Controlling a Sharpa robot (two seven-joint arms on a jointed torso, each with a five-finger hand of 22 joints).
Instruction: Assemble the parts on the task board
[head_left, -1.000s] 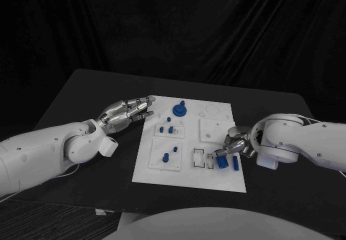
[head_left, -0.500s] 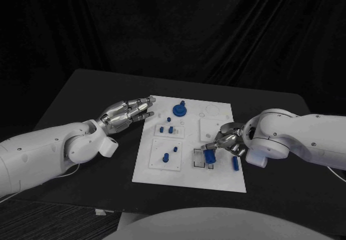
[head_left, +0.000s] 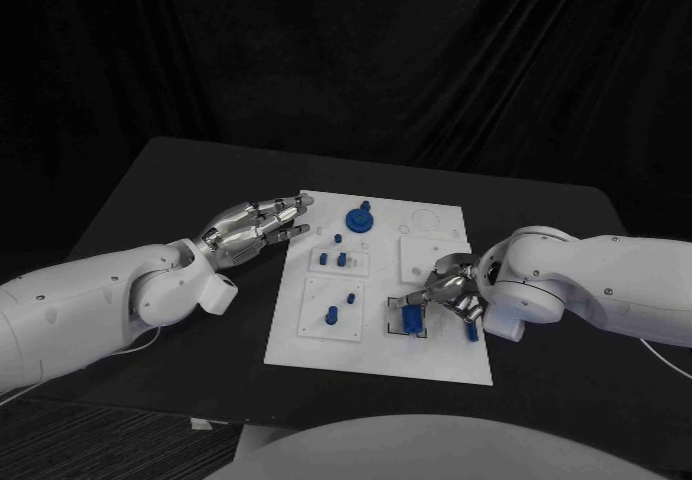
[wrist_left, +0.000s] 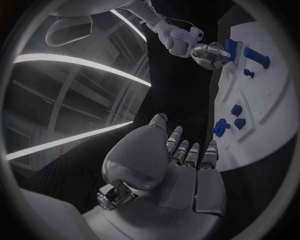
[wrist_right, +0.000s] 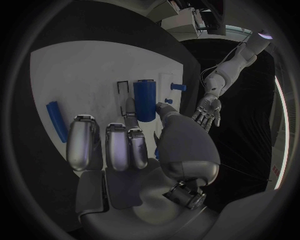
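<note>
The right hand (head_left: 450, 292) sits over the near right part of the white task board (head_left: 378, 355), pinching a blue block (head_left: 414, 318) between thumb and a finger. In the head view the block hangs just over the dark-outlined rectangular slots (head_left: 397, 316); whether it touches the board cannot be told there. The right wrist view shows more — the blue block (wrist_right: 145, 100) is a rounded upright piece held at its near end, lying beside a narrow black-rimmed slot (wrist_right: 122, 95), with the other fingers curled toward the board. A slim blue bar (wrist_right: 55, 120) lies flat on the board to one side, apart from the hand.

The left hand (head_left: 260, 225) hovers at the board's far left edge above the black bench (head_left: 144, 190), fingers straight and apart, holding nothing. Its wrist view shows a blue knob (wrist_left: 222, 127) and small blue pegs (wrist_left: 237, 116) standing in the board just beyond the fingertips.
</note>
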